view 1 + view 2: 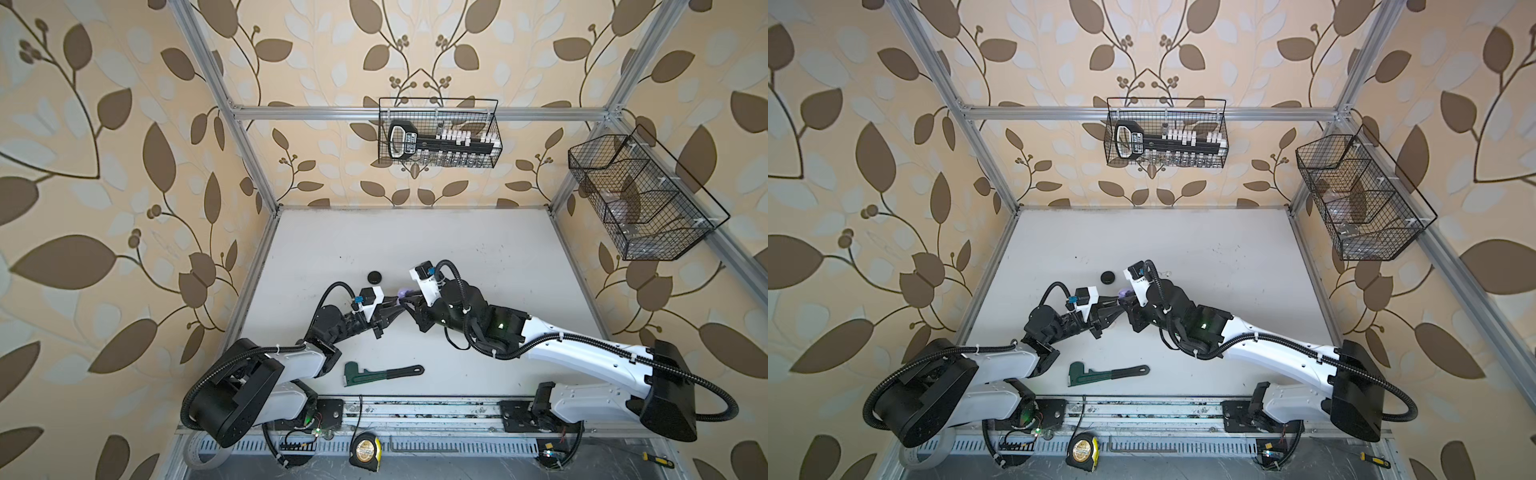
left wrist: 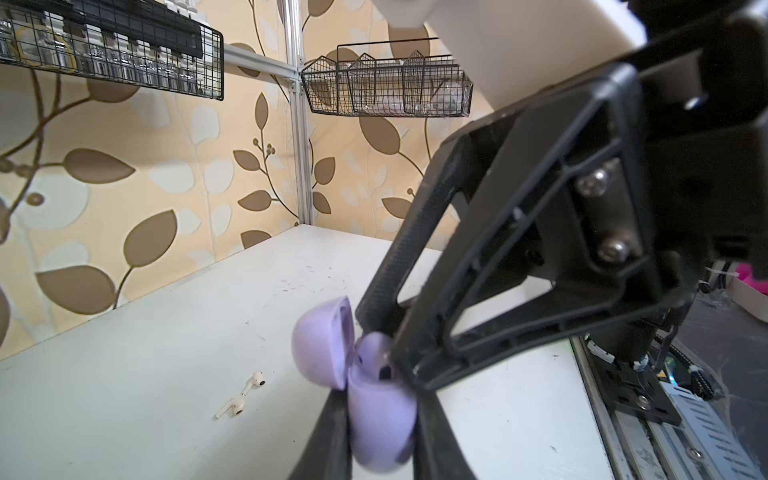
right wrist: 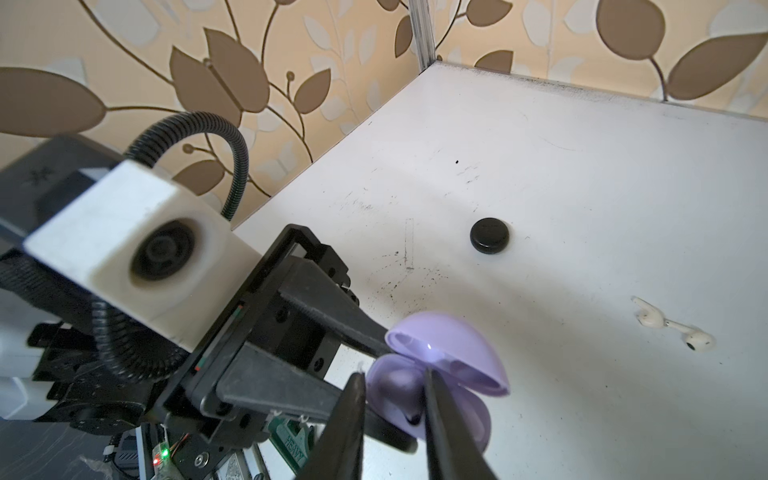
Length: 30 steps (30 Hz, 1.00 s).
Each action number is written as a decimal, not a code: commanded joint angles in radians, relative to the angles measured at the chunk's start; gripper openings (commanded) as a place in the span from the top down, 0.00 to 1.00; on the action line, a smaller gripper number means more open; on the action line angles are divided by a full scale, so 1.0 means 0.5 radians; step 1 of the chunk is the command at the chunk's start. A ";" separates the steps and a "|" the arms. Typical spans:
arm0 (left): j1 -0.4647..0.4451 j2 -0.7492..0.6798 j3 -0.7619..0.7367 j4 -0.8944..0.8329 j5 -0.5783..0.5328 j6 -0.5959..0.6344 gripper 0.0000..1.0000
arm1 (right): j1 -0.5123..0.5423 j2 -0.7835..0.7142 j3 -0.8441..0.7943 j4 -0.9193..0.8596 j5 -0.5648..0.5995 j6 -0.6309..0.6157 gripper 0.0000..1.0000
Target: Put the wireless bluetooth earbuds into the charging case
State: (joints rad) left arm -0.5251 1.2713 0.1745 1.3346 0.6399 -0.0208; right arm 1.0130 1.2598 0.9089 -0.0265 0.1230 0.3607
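Left gripper (image 2: pixel 380 401) clamps the charging case (image 2: pixel 380 432); right gripper (image 3: pixel 392 380) pinches the light, likely slippery lilac earbud (image 2: pixel 372 353) by its bulb.

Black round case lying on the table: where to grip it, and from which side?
Grip the black case across its curved side wall, coming straight down from above. It lies flat and closed on the table, low and round, so any jaw angle probably works; a sideways approach would likely just push it.
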 commanded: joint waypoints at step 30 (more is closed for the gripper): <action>-0.030 0.056 0.154 0.175 0.404 -0.026 1.00 | -0.454 -0.011 -0.138 0.205 -0.623 0.165 0.66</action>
State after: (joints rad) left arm -0.5312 1.2991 0.2165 1.3540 0.8139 -0.0280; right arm 0.7815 1.2636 0.8597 0.0170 -0.1085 0.4305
